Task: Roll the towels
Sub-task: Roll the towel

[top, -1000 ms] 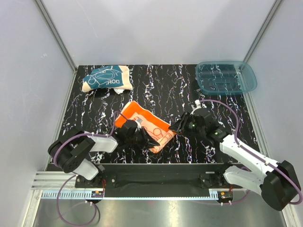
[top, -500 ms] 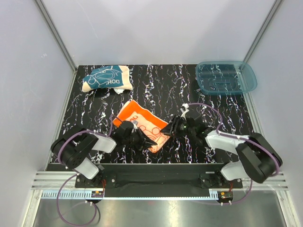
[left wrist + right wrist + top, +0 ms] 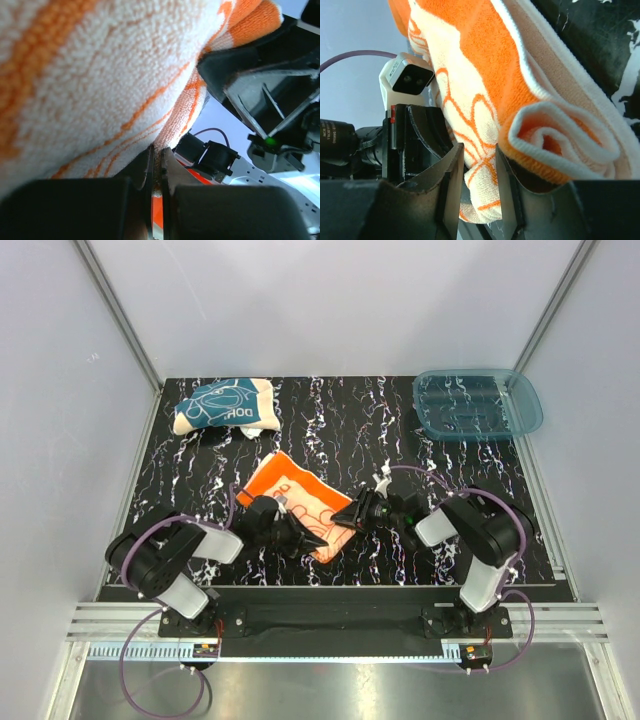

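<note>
We start with the desk (image 3: 450, 470), black with white veining, and everything sits on it. At its far right corner lies the translucent blue tray (image 3: 478, 405), with nothing in it. Over at the far left corner is the teal towel (image 3: 222, 406), a soft bundle with its cream back showing at both ends; we cannot tell from here whether it counts as rolled.

Now the action. The orange towel (image 3: 300, 502) lies at a slant close to the middle of the near edge, and both arms work on its near end. In the right wrist view that end shows a loose curl of cream and orange, so we judge the rolling of this one is under way, not finished.

The left gripper (image 3: 318, 540) is clenched, its jaws all but together on what looks like a thin edge of the orange towel, cloth draped right over its camera. The right gripper (image 3: 476, 170) is still closing on a thicker fold of the same towel, cloth filling the gap between its jaws.

Next, we reckon, both need to turn that curl toward the far end together, keeping it tight and even so it does not skew.
</note>
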Robot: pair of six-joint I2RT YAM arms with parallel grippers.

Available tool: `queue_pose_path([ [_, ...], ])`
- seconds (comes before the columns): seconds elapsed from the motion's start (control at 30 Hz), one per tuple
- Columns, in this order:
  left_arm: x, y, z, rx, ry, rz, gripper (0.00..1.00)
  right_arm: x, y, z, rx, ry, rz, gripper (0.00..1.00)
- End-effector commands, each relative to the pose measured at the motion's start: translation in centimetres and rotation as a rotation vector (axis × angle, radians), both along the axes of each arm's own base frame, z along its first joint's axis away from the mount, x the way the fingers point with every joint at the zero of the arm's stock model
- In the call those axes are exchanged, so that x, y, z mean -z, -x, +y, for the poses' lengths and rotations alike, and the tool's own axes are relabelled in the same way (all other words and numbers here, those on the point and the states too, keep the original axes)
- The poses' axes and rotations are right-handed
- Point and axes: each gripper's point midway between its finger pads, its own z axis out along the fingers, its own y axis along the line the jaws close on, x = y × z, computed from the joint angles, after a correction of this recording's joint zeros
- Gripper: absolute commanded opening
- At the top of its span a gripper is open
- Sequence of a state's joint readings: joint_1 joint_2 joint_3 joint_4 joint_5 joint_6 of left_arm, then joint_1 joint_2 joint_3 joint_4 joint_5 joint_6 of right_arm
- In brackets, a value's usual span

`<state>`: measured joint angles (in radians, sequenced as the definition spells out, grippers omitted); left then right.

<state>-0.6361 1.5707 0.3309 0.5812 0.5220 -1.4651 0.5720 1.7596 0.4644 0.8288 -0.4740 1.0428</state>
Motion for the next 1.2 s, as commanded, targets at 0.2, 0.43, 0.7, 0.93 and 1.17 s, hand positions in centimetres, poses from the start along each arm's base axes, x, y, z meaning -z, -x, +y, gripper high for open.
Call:
queue_pose_path([
  [0.2, 1.2, 0.2, 3.9, 0.019, -0.286, -0.095, 0.32, 3.3, 0.3, -0.7, 0.009, -0.006, 0.044, 0.37],
  [0.43, -5.3, -3.2, 7.7, 0.010, -0.641, -0.412, 0.44, 3.7, 0.2, -0.7, 0.008, 0.012, 0.050, 0.37],
  [0.7, -9.2, -2.6, 2.7, 0.372, -0.951, -0.804, 0.50, 4.1, 0.4, -0.7, 0.002, 0.021, 0.056, 0.36],
  [0.93, -5.9, -0.5, -3.1, 0.612, -1.114, -0.915, 0.48, 4.2, 0.5, -0.8, 0.002, 0.025, 0.057, 0.36],
  [1.17, -3.9, -0.4, -2.6, 0.594, -1.209, -0.880, 0.48, 4.3, 0.6, -0.9, 0.002, 0.028, 0.059, 0.36],
])
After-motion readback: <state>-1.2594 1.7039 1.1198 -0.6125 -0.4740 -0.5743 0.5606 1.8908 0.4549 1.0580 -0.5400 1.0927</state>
